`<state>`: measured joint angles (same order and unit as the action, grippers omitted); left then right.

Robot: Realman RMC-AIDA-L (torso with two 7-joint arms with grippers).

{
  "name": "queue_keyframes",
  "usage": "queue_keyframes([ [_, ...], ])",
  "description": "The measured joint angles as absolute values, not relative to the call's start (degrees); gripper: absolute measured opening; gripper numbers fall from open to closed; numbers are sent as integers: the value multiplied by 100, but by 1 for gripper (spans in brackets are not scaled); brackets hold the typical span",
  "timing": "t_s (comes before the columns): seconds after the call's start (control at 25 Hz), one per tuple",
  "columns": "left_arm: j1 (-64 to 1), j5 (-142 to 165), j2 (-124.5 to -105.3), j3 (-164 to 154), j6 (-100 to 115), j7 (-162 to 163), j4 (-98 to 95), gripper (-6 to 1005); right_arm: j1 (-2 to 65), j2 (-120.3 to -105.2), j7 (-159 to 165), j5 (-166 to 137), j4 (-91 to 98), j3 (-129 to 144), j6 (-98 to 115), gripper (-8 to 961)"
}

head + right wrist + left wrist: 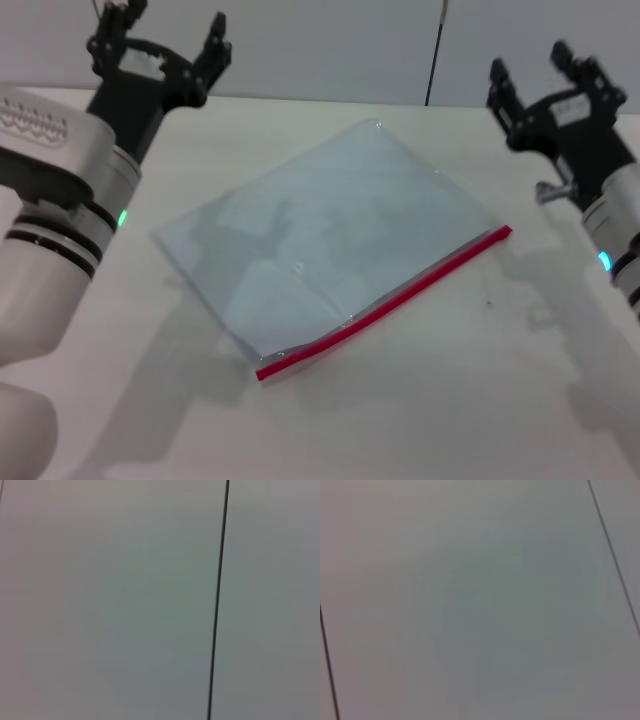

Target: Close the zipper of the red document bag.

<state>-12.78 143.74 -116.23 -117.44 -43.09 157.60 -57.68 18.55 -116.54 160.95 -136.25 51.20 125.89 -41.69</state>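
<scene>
Head view: the bag point(330, 255) lies flat mid-desk point(480, 400), both hands raised and apart from it.

The bag sits skewed, its corners pointing toward the desk edges. The zipper point(385, 307) runs along its near-right edge, its long axis slanting from near-left to far-right, one end by the bag's near corner and the other by its right corner. The left hand point(165, 45) hangs above the far-left part of the desk, fingers spread open and empty, well apart from the bag. The right hand point(540, 75) hangs at the far right, fingers likewise spread and empty, near the zipper's far end but not touching. Both wrist views show only a plain pale surface with thin dark lines.
</scene>
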Motion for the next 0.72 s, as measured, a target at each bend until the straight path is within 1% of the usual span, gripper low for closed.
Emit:
queue_keyframes([
  [0.24, -1590, 13920, -11636, -12264, -4489, 15885, -5185, 847, 2250, -11659, 16091, -12469, 4457, 13657, -4994, 671],
  [0.48, -1960, 13561, -11637, -12543, -4498, 15887, -4660, 845, 2415, -11658, 16082, -12032, 4114, 14107, -5225, 671],
  [0.72, -2020, 13403, -11637, -12558, -4502, 15888, -4563, 845, 2549, -11663, 16117, -11920, 3952, 14293, -5286, 671],
])
